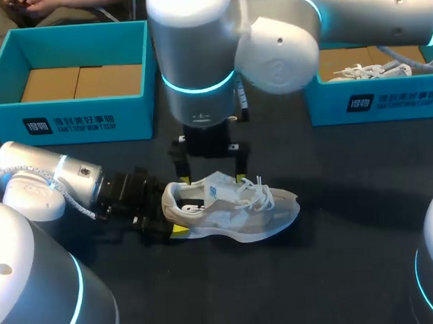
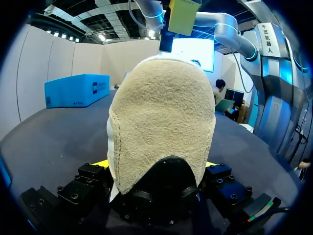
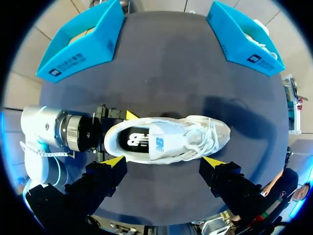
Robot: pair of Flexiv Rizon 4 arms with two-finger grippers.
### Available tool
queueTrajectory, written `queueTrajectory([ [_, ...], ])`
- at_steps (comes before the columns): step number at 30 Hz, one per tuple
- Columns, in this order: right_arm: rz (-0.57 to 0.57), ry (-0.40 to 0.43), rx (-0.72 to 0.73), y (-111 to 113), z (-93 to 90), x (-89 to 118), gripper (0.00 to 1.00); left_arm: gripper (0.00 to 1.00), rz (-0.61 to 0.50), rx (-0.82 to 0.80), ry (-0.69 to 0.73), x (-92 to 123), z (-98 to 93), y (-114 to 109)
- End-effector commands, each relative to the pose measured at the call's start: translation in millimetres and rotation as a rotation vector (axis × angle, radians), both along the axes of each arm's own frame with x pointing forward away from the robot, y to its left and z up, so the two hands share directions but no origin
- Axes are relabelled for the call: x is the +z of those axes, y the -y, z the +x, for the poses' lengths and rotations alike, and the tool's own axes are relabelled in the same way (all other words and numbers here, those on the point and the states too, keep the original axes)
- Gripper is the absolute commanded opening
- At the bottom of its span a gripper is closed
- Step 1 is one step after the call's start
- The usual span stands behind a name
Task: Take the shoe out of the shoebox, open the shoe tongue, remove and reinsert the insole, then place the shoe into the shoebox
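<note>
Left gripper (image 2: 155,166): pressed onto the heel of the shoe (image 1: 230,208) from both sides. A sliver of yellow tip is seen against each flank of the heel, which fills the space between the fingers.
Shoe: a white trainer is set sole-down on the dark table (image 1: 350,220). Its heel is held in the left gripper and its toe is pointed straight away from that gripper. Its middle lies directly under the right gripper (image 3: 163,160).
Right gripper: it is hung over the shoe and pointed down, with the fingers spread wide. Both yellow tips are placed along one long side of the shoe, one level with the heel opening and the other level with the laces (image 3: 203,137). No contact with the shoe can be made out.
Tongue (image 3: 161,143): it is tilted up above the instep, below the right gripper and between the levels of its two tips.
Insole (image 3: 128,139): a dark insole is seen through the collar, seated inside the shoe just ahead of the left gripper's tips.
Empty-looking shoebox (image 1: 69,122): a blue box lined with brown cardboard is stood well apart from both grippers, beyond the left gripper's arm.
Second shoebox (image 1: 388,102): a blue box is placed well beyond the toe end, far from both grippers. Another white shoe (image 1: 364,72) is held in it.
</note>
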State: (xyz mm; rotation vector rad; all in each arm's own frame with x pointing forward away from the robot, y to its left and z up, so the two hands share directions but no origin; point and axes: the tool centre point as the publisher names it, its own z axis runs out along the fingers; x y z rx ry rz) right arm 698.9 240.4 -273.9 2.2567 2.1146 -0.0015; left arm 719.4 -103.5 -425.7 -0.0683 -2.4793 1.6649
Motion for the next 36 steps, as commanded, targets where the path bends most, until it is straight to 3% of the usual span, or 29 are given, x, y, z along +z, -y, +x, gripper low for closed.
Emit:
queueTrajectory([
  [1, -0.14, 0.033, -0.203, -9, -6.3, -1, 1.0, 0.0, 0.002, -0.003, -0.001, -1, -0.8, 0],
  [5, -0.14, 0.033, -0.203, -9, -6.3, -1, 1.0, 0.0, 0.002, -0.003, -0.001, -1, -0.8, 0],
  [22, -0.125, 0.048, -0.331, -3, 10.8, -44, 1.0, 0.0, 0.002, -0.003, -0.001, -1, -0.8, 0],
  [36, -0.212, 0.062, -0.417, -2, 8.7, -67, 1.0, 0.0, 0.002, -0.003, -0.001, -1, -0.8, 0],
])
